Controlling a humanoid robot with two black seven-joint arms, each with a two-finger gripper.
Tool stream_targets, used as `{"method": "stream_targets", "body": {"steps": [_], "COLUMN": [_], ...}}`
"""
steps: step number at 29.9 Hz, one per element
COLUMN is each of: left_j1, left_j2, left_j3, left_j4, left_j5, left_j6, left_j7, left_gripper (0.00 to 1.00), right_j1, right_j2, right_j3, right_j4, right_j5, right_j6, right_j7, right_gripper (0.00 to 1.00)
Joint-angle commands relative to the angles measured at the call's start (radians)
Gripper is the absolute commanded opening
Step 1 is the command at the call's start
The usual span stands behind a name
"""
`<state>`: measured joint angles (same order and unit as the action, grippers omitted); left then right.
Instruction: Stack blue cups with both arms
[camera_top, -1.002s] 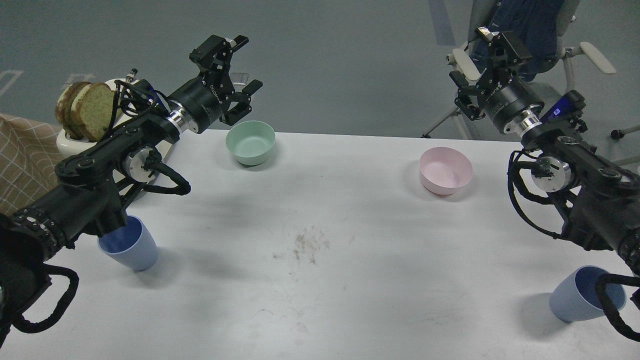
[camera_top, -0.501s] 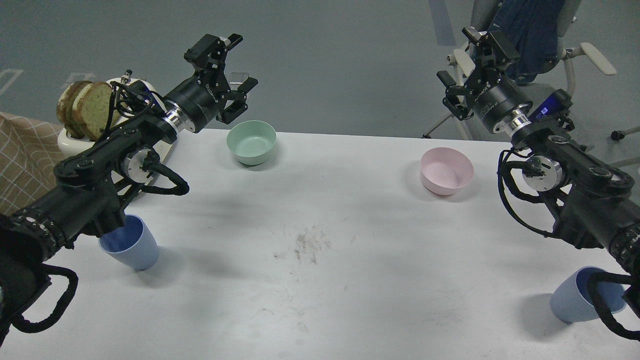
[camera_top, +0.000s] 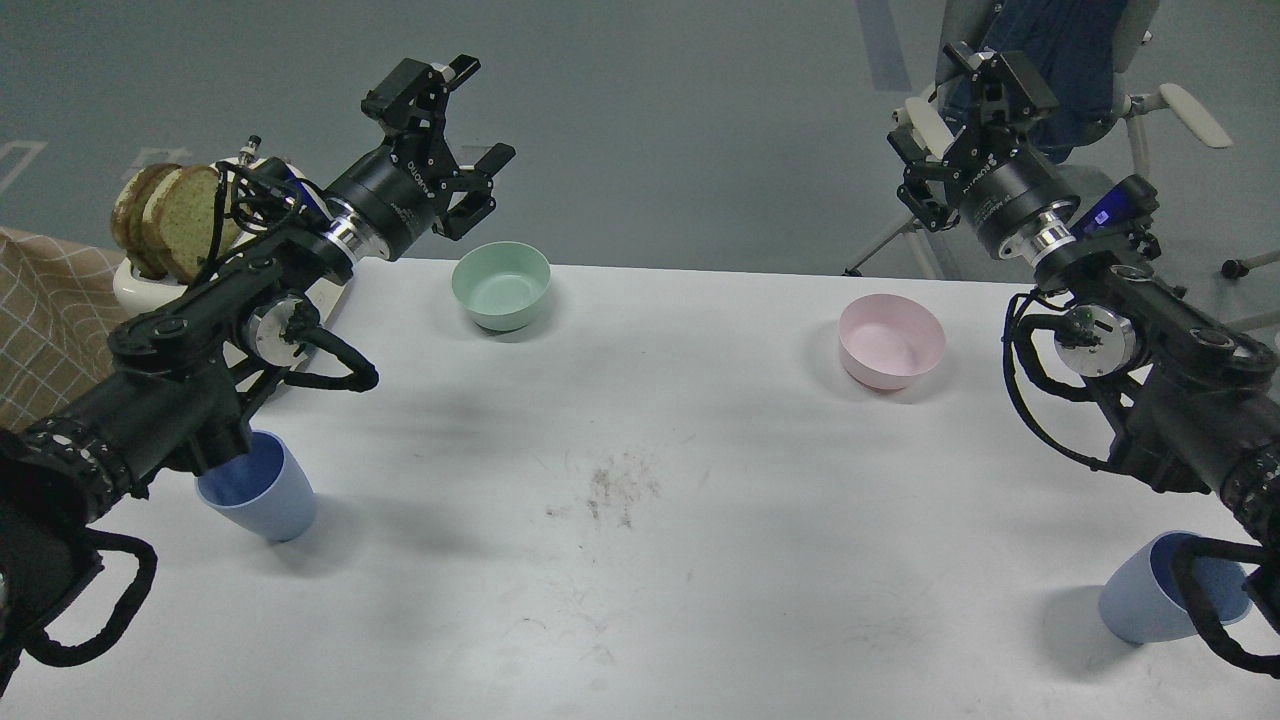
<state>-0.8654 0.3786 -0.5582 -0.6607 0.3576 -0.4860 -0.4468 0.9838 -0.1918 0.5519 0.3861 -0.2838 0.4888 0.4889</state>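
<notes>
Head view, near to far. Nearest, at the table's right front corner, one blue cup stands upright, partly crossed by a black cable loop of the right arm; toward the left front edge the second blue cup stands upright, its rim tucked under the left arm's forearm. The cups are well apart and neither is held. Mid-table shows only a smudge. Farther back sit a mint-green bowl and a pink bowl, with bread slices in a white holder at far left. Farthest, the left gripper hangs above the table's back edge, fingers spread wide and empty; the right gripper is raised before a chair, its fingers seemingly parted and empty, though seen obliquely. Likely hazards: either arm drawing back toward its cup could sweep forearm or cable against the rim and topple it, since each cup stands under or behind its own arm; the tapered, narrow-based cups would tip easily under a sideways nudge; a low descent by the left gripper could strike the green bowl just beside it.
</notes>
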Motion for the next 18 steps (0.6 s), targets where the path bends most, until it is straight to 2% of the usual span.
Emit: {"method": "stream_targets", "body": {"steps": [1, 18], "left_j1": [0.000, -0.001], "left_j2": [0.002, 0.003], "left_j3": [0.000, -0.022], "left_j4": [0.000, -0.011], "left_j5": [0.000, 0.000], "left_j6": [-0.003, -0.003], "left_j7": [0.002, -0.003], "left_gripper": [0.98, 0.98], "right_j1": [-0.001, -0.004], "right_j2": [0.002, 0.029], "right_j3": [0.000, 0.000], "right_j4": [-0.003, -0.009], "right_j5": [0.000, 0.000], "right_j6": [0.000, 0.000], "right_j7": [0.000, 0.000], "right_gripper": [1.00, 1.00]}}
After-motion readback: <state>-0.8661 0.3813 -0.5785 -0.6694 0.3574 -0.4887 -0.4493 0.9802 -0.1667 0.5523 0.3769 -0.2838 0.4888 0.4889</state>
